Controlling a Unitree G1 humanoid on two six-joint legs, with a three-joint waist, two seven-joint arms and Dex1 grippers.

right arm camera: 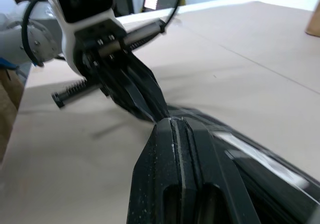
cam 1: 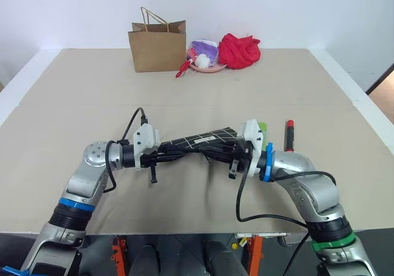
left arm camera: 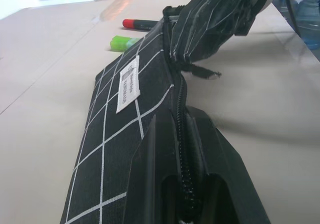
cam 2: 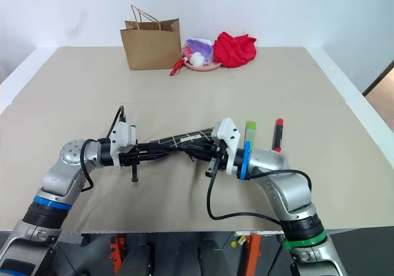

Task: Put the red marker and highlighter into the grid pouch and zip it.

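The grid pouch [cam 1: 203,140], black with white lines and a small white label [left arm camera: 128,83], hangs above the table, stretched between my two grippers. My left gripper [cam 1: 171,153] is shut on its left end along the zip [left arm camera: 181,134]. From the other side, my right gripper [cam 1: 215,154] is shut on the zip edge near the middle of the pouch. The two sets of fingertips [right arm camera: 172,124] come close together. The red marker [cam 1: 289,134] lies on the table just right of my right wrist. The light green highlighter [cam 2: 250,132] lies beside it, partly behind the gripper mount.
At the far edge of the tan table [cam 1: 92,91] stand a brown paper bag [cam 1: 157,45], a pink bowl [cam 1: 206,59] with purple and white items, and a red cloth [cam 1: 240,50]. The table's front edge runs just below my arms.
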